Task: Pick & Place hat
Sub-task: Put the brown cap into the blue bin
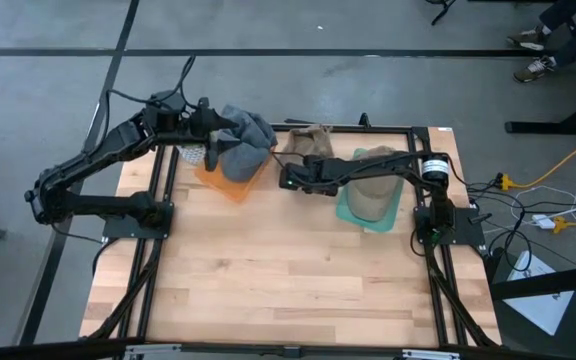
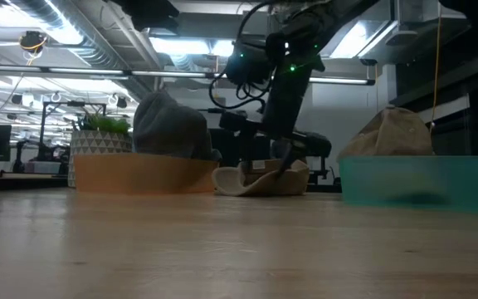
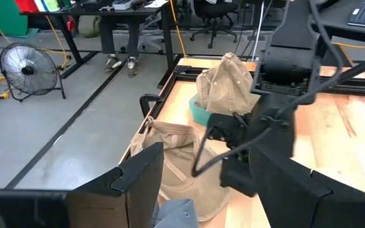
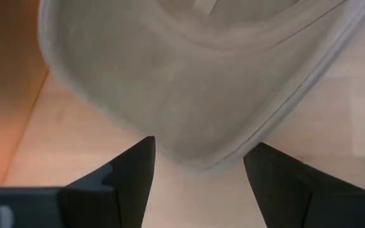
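Lying before open right pincer [image 4: 198, 166]: tan hat [image 4: 189, 82], seemingly untouched.

- High view: straight down over the whole surface [image 1: 268, 260], both arms in frame.
- Low view: at surface height, level toward the room.
- Left wrist view: looks across at the tan hat [image 3: 176, 164], which the low view shares.
- Right wrist view: close above that hat.
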`<state>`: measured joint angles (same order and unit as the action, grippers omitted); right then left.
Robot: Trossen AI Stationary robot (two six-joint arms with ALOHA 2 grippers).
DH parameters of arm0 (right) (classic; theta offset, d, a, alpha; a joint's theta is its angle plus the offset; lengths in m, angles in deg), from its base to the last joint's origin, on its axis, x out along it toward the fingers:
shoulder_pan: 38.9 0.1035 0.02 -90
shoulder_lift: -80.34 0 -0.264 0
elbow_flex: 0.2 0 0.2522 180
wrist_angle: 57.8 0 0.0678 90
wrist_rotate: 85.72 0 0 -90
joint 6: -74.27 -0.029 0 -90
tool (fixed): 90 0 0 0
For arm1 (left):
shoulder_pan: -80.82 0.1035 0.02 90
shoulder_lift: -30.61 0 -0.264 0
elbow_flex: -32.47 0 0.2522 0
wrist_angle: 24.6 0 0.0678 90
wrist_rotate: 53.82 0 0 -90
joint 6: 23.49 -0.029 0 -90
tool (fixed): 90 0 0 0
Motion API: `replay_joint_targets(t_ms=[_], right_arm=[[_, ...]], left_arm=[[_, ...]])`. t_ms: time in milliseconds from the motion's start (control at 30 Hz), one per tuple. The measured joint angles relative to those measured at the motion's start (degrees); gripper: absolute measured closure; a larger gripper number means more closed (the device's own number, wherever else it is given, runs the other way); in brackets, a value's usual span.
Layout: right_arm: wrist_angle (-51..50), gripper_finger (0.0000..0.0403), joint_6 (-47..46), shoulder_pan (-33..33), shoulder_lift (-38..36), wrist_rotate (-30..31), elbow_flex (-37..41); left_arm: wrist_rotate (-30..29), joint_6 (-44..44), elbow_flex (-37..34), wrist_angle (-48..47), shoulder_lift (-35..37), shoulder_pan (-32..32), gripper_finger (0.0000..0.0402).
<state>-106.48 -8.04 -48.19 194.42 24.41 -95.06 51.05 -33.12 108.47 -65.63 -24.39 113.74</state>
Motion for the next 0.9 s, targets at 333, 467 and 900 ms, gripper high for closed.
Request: replay_joint_targets(t_ms=[333,467,900], right_arm=[[-3.68,0.0243,1.42,-2.94,0.0,1.91,0.0],[-3.64,0.0301,3.55,-3.89,0.0,1.78,0.0],[-3.37,0.0384,9.79,-4.49,-0.12,3.31,-0.11]], left_arm=[[-0.04,-0.08,0.0,0.0,0.0,-0.32,0.0174],[-0.04,-0.09,0.0,0.0,0.0,-0.32,0.0174],[-0.04,-0.11,0.0,-0.03,0.02,-0.32,0.0174]])
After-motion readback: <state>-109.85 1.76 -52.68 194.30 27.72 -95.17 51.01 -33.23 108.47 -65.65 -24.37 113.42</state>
